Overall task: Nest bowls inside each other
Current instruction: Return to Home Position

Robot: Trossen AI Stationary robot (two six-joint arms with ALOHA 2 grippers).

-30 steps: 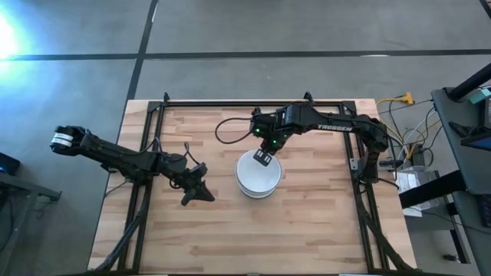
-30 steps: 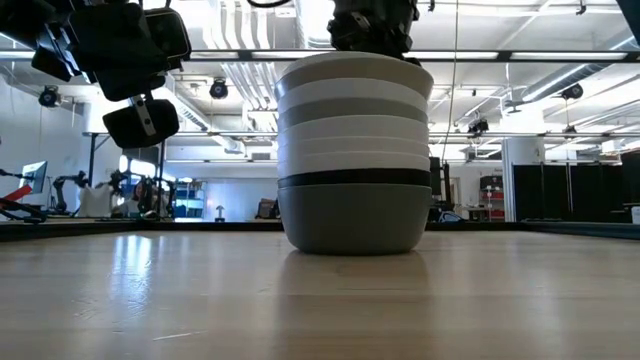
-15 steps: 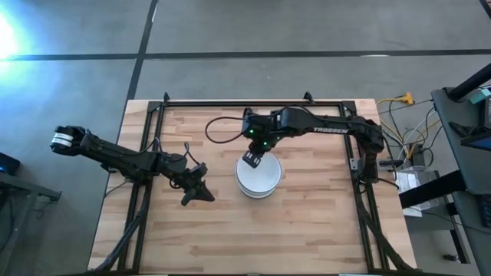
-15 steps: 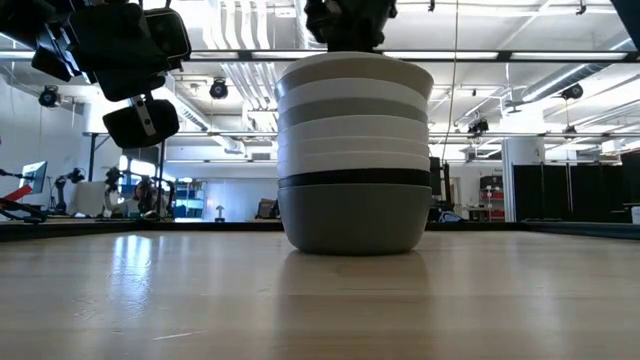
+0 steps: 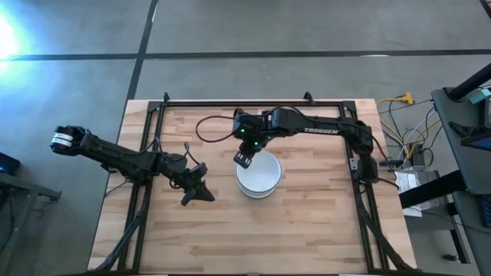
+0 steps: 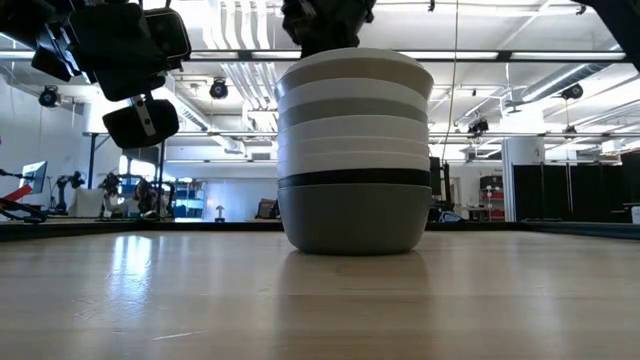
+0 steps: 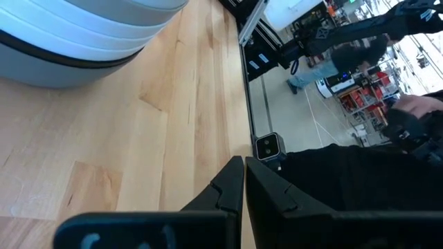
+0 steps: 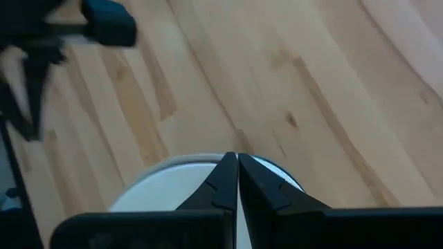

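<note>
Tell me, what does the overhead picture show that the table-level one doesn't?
Only the high view: both whole arms, the left gripper over bare wood left of the bowl stack, the right gripper over the stack's edge, and just the top white bowl's inside. Only the low view: the layers, a dark grey bowl at the bottom, a black bowl's rim above it, then white and grey bands, plus the room behind. Both: one nested stack on the wooden table.

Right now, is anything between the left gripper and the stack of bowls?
Nothing visible on the table between the left gripper and the stack of bowls; the right gripper hangs above the stack's rim.
</note>
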